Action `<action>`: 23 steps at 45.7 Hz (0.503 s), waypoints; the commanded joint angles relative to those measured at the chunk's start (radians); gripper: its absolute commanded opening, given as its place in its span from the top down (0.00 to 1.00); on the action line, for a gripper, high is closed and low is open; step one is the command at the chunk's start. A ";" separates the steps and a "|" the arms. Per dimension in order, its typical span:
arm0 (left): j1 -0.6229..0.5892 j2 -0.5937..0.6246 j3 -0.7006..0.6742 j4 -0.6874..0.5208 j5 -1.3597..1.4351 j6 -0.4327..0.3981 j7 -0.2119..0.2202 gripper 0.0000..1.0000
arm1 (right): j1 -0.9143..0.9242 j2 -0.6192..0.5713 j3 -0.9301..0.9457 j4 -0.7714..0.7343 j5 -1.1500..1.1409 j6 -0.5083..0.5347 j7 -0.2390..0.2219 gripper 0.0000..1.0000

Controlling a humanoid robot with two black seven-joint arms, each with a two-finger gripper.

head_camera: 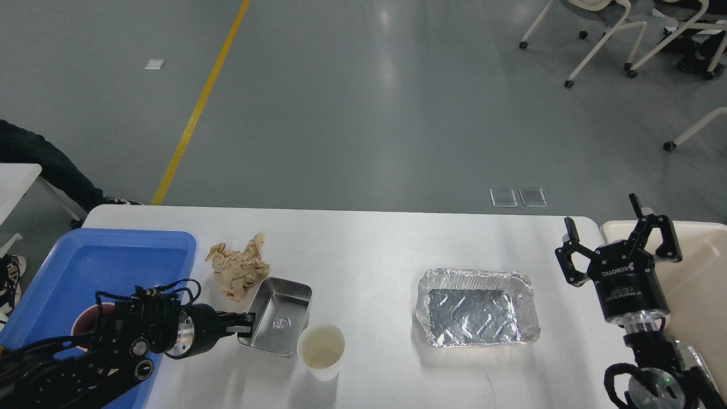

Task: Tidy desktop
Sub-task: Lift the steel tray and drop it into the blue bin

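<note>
Desktop surface (363, 250), white with rounded corners, spans the lower view. On it, the left gripper (245, 328) is clenched on the near-left rim of a steel tray (277, 324). Crumpled brown paper (239, 268) lies touching the tray's far-left corner; a paper cup (321, 350) stands touching its right near corner. A foil tray (477, 307) sits well apart to the right. A blue tray (85, 267) holds a pink cup (85, 326). Beside a cream bin (698, 272), the right gripper (622, 238) hovers, fingers spread, empty.
</note>
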 commanded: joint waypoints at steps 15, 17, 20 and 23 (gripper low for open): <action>-0.158 0.092 -0.140 -0.168 -0.125 -0.078 -0.001 0.99 | 0.003 -0.001 0.000 0.001 0.000 0.000 0.000 0.00; -0.176 0.121 -0.158 -0.179 -0.153 -0.087 0.001 0.99 | 0.003 -0.003 0.000 0.002 0.000 0.000 0.000 0.00; -0.196 0.181 -0.184 -0.206 -0.234 -0.113 0.004 0.99 | 0.002 -0.003 0.000 0.004 0.000 0.000 0.000 0.00; -0.215 0.247 -0.192 -0.232 -0.305 -0.127 0.005 0.98 | 0.002 -0.004 -0.002 0.008 0.000 -0.002 0.000 0.00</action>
